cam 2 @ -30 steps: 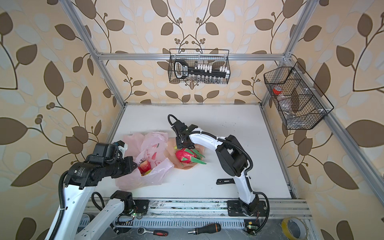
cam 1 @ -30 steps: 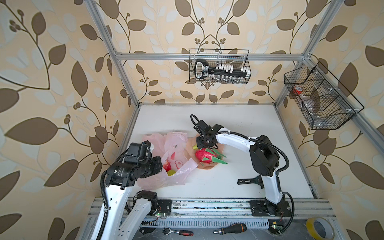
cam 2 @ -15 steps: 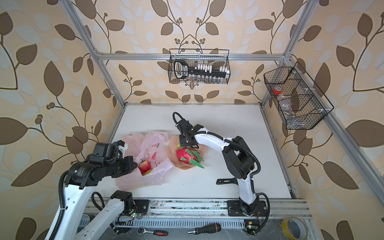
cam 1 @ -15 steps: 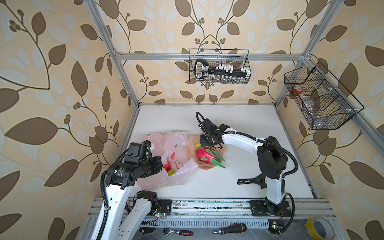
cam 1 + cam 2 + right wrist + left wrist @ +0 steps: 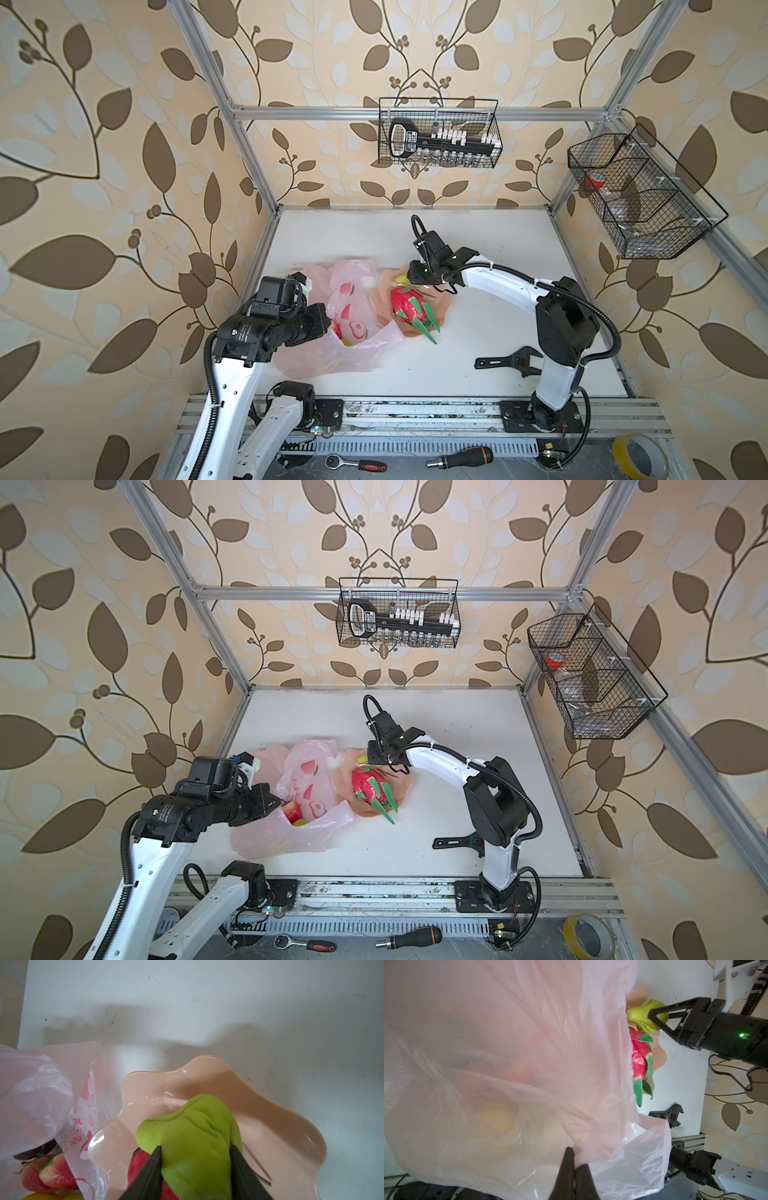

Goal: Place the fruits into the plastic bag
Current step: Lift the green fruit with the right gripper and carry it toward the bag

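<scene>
Worktop [image 5: 498,332], left of centre, carries the limp, slippery plastic bag [image 5: 357,357], rim pinched shut in the left hand [image 5: 575,1157]; that wrist view shows it closest. Beside it, the bowl [image 5: 442,316] holds the bulky dragon fruit [image 5: 409,305], probably best gripped mid-body. Right hand [image 5: 195,1147] squeezes a soft green pear [image 5: 193,1118] over it.

Translucent plastic bag [image 5: 508,1064] crinkling glossily, peach bowl [image 5: 280,1109] shining smooth and glossy, green pear [image 5: 193,1136] looking matt and creased, tabletop [image 5: 207,1001] showing matt scuffs.
</scene>
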Robot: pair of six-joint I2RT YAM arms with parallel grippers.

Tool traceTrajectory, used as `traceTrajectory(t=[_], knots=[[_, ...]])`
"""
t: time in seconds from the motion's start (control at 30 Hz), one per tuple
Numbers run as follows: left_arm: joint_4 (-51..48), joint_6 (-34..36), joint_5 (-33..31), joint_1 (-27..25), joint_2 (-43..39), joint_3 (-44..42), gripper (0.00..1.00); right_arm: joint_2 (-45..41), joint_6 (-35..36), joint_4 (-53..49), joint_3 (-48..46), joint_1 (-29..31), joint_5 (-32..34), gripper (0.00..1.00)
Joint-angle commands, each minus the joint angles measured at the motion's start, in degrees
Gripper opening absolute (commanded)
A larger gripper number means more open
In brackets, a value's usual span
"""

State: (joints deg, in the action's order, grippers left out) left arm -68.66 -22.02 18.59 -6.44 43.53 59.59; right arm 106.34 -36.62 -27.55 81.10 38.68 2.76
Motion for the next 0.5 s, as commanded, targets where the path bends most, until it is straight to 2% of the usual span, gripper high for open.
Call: traceTrajectory(t=[0.0,0.47], knots=[[2.37,0.75,4.06,-0.35,0.45,2.45,0.0,-3.19,-1.06,1.53,-1.63,-1.09,-1.3,0.37],[4.5,1.54,7.34,-0.42,2.9,5.79,0.0,-10.81,-2.18,2.98,-4.21,-2.39,-2.32,0.37]])
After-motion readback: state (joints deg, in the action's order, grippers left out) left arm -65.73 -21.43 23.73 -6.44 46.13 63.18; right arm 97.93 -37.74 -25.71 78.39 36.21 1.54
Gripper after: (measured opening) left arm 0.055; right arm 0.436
